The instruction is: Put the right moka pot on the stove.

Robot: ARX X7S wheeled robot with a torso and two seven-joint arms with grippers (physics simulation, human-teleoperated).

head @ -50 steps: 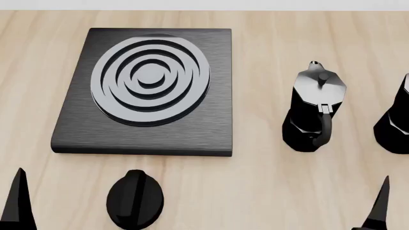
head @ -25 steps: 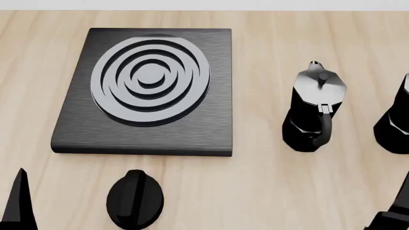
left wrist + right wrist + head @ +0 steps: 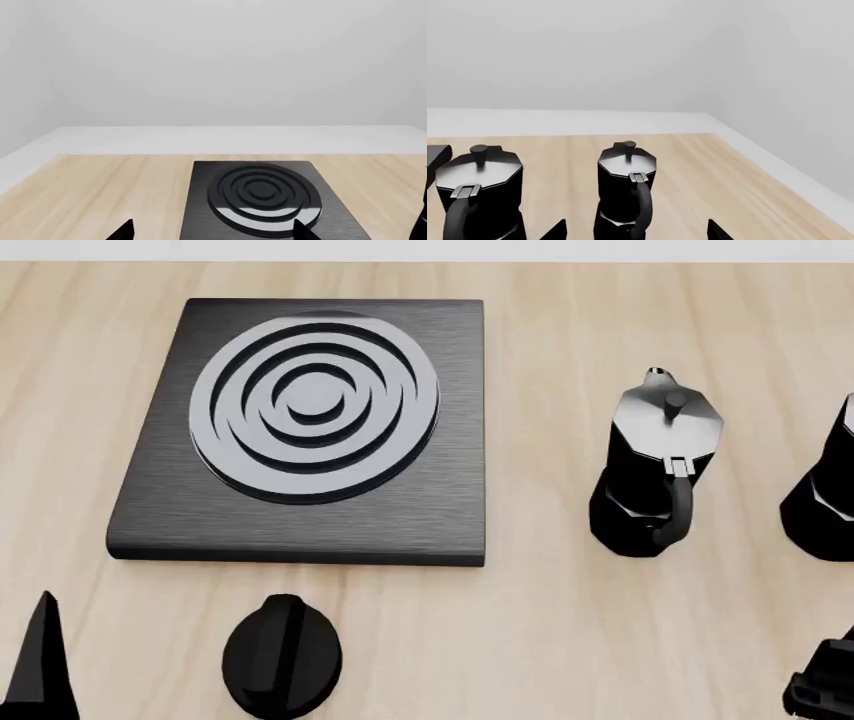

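The right moka pot (image 3: 626,192) stands upright on the wooden counter (image 3: 561,620), at the far right of the head view where only its left edge shows. In the right wrist view it is seen whole: faceted black body, grey-sheened lid with a small knob, curved handle turned toward the near side. That handle faces the robot, which should suit a grasp from the near side. Its twin moka pot (image 3: 658,465) stands just to its left, apart from it, handle likewise turned near.

The right end effector (image 3: 635,229) sits near the pot on the near side, its two dark fingertips spread wide with the pot's base showing between them; it holds nothing. Judging by this alignment, the approach to the grasp is under way and the pot is not yet touched.

The stove (image 3: 147,510) lies well to the left, its ringed burner (image 3: 315,405) bare, so the pot must be carried past the twin. A black oval knob (image 3: 282,655) lies near of the stove. The left end effector (image 3: 212,231) hovers by the stove's near edge, fingertips wide, empty.
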